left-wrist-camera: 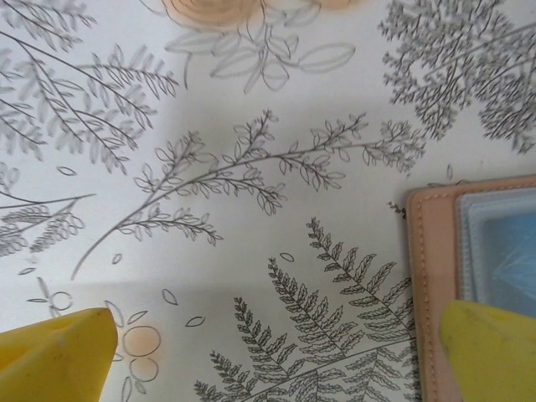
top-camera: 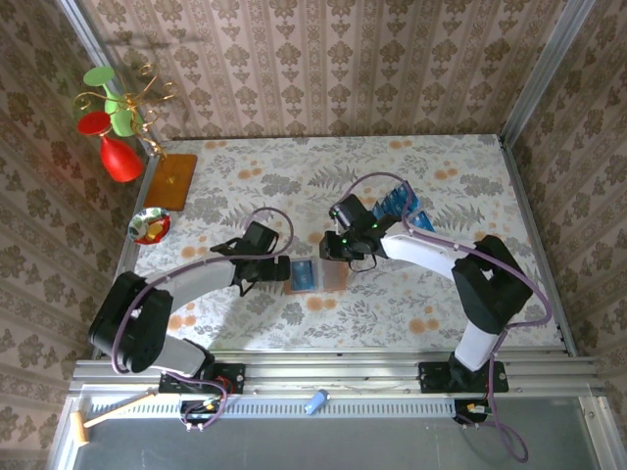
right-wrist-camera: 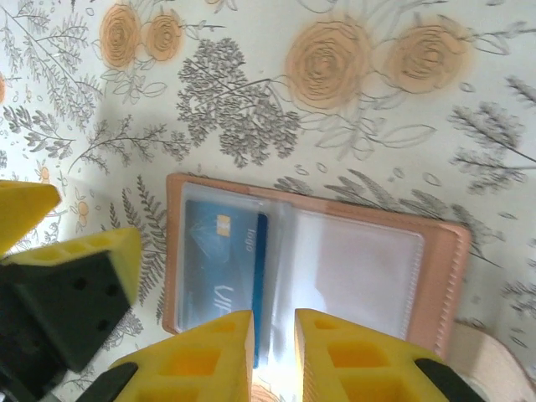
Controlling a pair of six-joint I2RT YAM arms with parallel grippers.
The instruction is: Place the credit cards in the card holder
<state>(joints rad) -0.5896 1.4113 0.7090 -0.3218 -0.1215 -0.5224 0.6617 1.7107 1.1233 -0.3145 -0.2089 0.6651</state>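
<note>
The holder (right-wrist-camera: 444,268) lies open mid-table, one card (right-wrist-camera: 222,268) in its left sleeve. Our right gripper (right-wrist-camera: 274,352) hovers above, fingers barely parted, seemingly empty; our left gripper (left-wrist-camera: 272,356), spread wide, straddles its left edge, likely to steady it.

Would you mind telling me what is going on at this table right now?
Two robot arms are putting credit cards into a card holder, which lies open on the floral table. One blue card already sits under one of its clear pockets. The right hand hovers over the holder, fingers slightly apart with nothing between them. The left hand stands wide open at the holder's edge. More blue cards lie farther back on the table.
</note>
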